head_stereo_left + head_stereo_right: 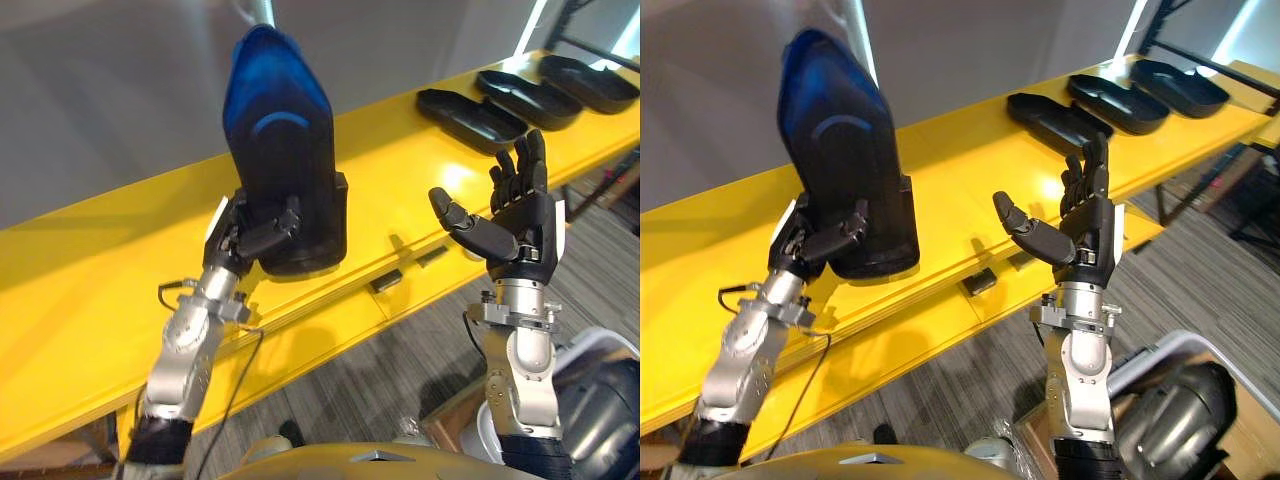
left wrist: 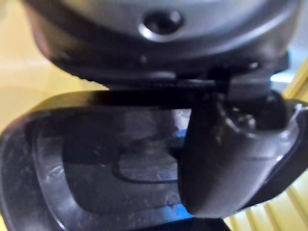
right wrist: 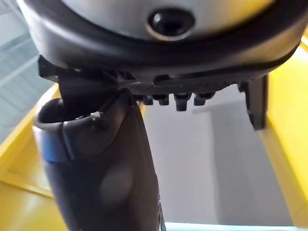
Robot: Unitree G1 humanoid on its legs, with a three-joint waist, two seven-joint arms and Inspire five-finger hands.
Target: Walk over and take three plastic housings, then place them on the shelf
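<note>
My left hand [image 1: 255, 238] is shut on a dark plastic housing [image 1: 283, 150], which it holds upright above the yellow shelf [image 1: 90, 290]. The thumb [image 2: 221, 159] presses against the housing's inner face [image 2: 120, 163] in the left wrist view. Three more dark housings [image 1: 470, 118] lie side by side on the shelf's far right end, also seen in the right eye view as housings [image 1: 1055, 122]. My right hand [image 1: 515, 215] is raised in front of the shelf's edge, open, palm facing inward, with nothing in it. Its thumb [image 3: 106, 168] juts out in the right wrist view.
A grey wall [image 1: 120, 90] rises behind the shelf. Small dark blocks [image 1: 386, 281] sit below the shelf's front lip. Grey carpet floor [image 1: 390, 380] lies below, with a dark frame [image 1: 610, 190] at the far right.
</note>
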